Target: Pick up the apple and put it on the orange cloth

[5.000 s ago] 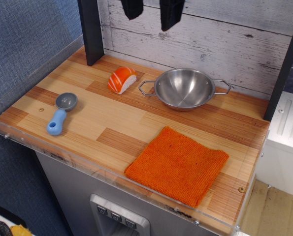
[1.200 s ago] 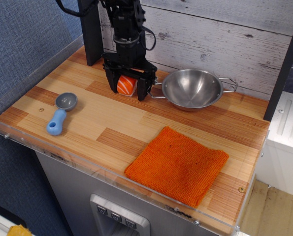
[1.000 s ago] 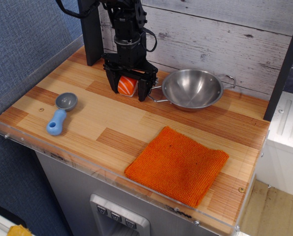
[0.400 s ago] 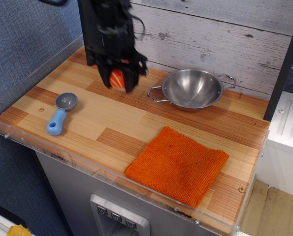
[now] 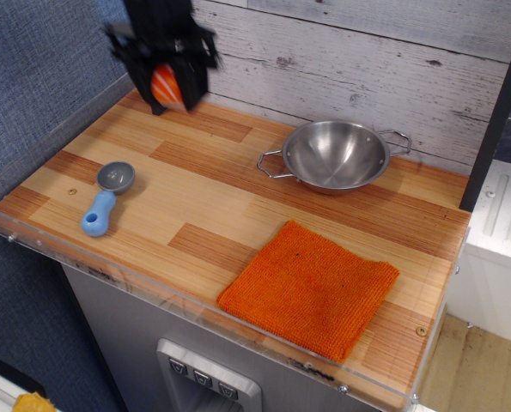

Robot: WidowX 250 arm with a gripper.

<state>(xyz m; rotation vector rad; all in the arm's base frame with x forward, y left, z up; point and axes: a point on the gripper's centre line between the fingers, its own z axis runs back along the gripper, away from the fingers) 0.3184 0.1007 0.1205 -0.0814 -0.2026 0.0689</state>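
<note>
My gripper (image 5: 166, 88) pinches the apple (image 5: 165, 86) between its dark fingers, holding it up in the air off the tabletop (image 5: 186, 206). The picture is blurred around my gripper, so the fingers' exact shape is hard to make out, but the apple's orange top with its pale stripes shows between them.

Taking the bowl (image 5: 335, 155) as my landmark: I hold the apple well to the left of the bowl, above the tabletop's back left corner and close to the plank wall (image 5: 367, 51). The cloth (image 5: 311, 287) lies flat in front of the bowl, near the tabletop's front edge, apart from the bowl and with nothing on it. The scoop (image 5: 107, 198) lies far left of the bowl and nearer the front, its grey cup pointing toward the back and its blue handle toward the front edge.
</note>
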